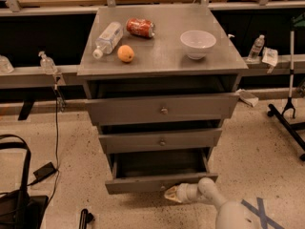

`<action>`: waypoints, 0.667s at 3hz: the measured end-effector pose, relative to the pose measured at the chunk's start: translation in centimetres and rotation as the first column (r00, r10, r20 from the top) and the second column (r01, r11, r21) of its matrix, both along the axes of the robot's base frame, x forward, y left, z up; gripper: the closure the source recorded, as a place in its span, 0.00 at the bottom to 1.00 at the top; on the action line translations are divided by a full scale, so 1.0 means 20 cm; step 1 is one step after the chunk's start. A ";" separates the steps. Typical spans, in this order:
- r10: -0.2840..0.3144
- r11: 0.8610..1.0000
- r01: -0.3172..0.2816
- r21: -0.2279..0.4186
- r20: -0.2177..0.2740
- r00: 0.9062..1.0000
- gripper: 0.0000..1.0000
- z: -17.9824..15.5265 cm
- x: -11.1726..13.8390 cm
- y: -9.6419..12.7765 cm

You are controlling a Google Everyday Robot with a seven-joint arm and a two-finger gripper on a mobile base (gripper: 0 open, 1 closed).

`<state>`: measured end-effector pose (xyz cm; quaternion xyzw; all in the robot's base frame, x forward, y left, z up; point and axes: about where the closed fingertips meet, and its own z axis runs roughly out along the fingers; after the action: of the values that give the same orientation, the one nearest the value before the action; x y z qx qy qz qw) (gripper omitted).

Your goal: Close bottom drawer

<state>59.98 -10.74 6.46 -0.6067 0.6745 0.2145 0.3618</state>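
Bottom grey drawer (138, 184) of the metal cabinet is seen pulled out. White claw (172, 193) is held against its front panel, right of centre; claw is shut.

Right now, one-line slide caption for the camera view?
Gripper low at the front of the pulled-out bottom drawer, near its knob; bowl, orange, can and bottle on the cabinet top.

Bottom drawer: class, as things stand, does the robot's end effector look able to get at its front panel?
Probably yes. The end effector sits low, right in front of the pulled-out bottom drawer, near the middle of its front panel, with nothing visible between them to block the way.
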 end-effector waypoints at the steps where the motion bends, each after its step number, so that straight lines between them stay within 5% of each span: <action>1: -0.028 1.000 0.028 -0.002 0.034 0.999 1.00 0.05 0.10 -0.07; 2: -0.028 1.000 0.028 -0.002 0.034 0.999 1.00 0.05 0.10 -0.07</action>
<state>62.04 -12.15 7.37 -0.6013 0.6770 0.1984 0.3753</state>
